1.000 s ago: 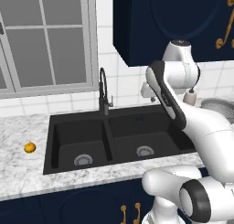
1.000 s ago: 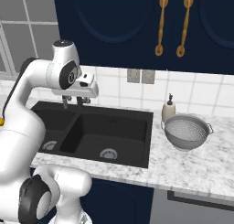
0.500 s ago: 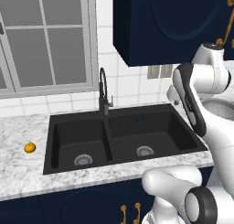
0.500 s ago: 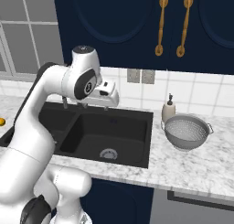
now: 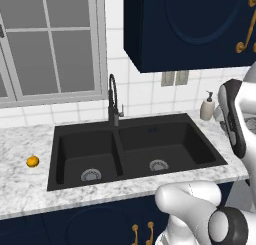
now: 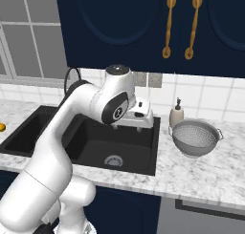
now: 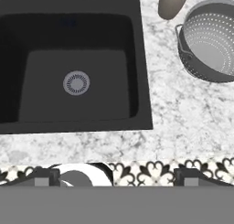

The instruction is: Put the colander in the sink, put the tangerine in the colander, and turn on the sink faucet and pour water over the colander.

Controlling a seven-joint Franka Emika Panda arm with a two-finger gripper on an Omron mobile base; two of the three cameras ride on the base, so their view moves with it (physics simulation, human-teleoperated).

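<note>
The silvery colander [image 6: 195, 138] stands upright on the counter to the right of the black double sink [image 6: 91, 147]. My gripper [image 6: 129, 127] hangs over the sink's right basin, left of the colander and apart from it. In the hand view the colander [image 7: 210, 40] sits at the upper right, and the two fingertips [image 7: 43, 175] stand far apart with nothing between them, so my gripper [image 7: 114, 175] is open. The tangerine [image 5: 32, 161] lies on the counter left of the sink [image 5: 165, 139]. Behind the centre divider rises the dark faucet [image 5: 114, 101].
A beige soap bottle [image 6: 176, 117] stands at the wall just left of and behind the colander. Marble counter [image 7: 183, 122] runs around the sink. Dark upper cabinets [image 6: 143, 27] hang above, and a window [image 5: 50, 44] sits behind the left basin.
The arm has swung right, from near the faucet and divider to above the right basin, closer to the colander. The jaws have spread wider.
</note>
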